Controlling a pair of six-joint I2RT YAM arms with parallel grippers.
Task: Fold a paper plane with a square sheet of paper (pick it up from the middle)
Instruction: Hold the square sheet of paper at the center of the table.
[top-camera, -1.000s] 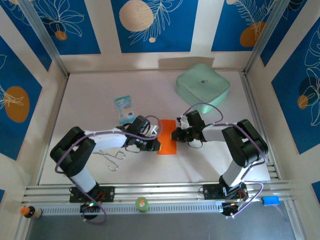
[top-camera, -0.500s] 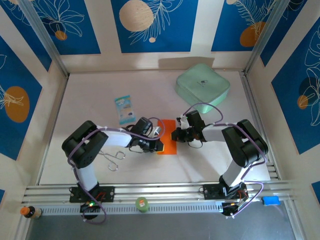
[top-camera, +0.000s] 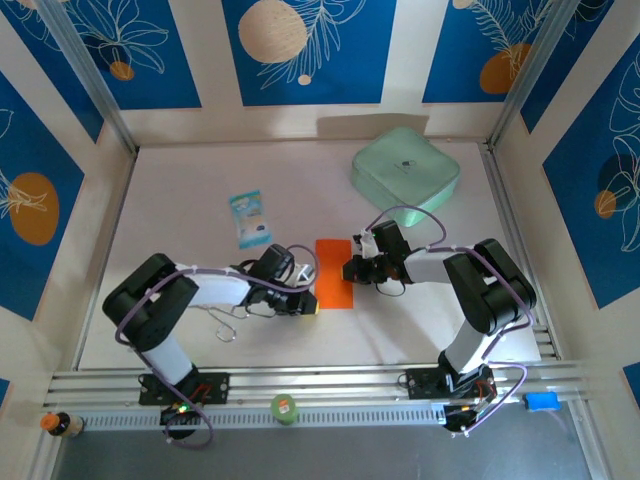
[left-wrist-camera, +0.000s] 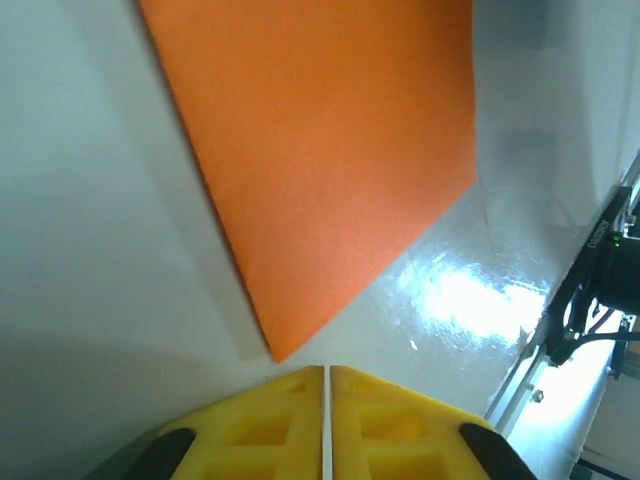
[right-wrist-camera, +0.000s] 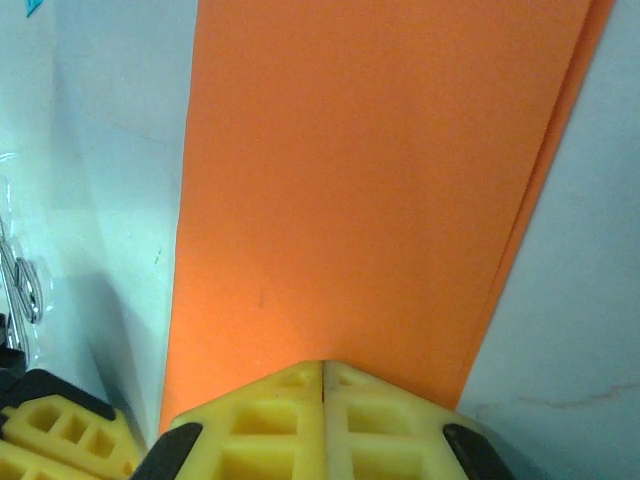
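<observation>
The square sheet of paper (top-camera: 333, 273) lies flat on the table as a bright orange upright rectangle, folded double, with a second layer showing along one long edge (right-wrist-camera: 585, 100). My left gripper (top-camera: 312, 306) is slightly open and holds nothing. In the left wrist view its yellow tips (left-wrist-camera: 327, 370) stop just short of the sheet's (left-wrist-camera: 320, 150) near corner. My right gripper (top-camera: 350, 268) is shut at the sheet's right edge. Its closed tips (right-wrist-camera: 323, 365) rest on top of the orange surface (right-wrist-camera: 370, 180).
A mint-green box (top-camera: 405, 170) stands at the back right. A small blue-and-white packet (top-camera: 248, 218) lies left of the sheet. A wire clip (top-camera: 225, 312) lies under my left forearm. A green round item (top-camera: 285, 408) sits on the front rail.
My left gripper has slid off the sheet's left edge toward the near side, stopping just outside the near-left corner. The whole orange rectangle now shows. The right arm has not moved.
</observation>
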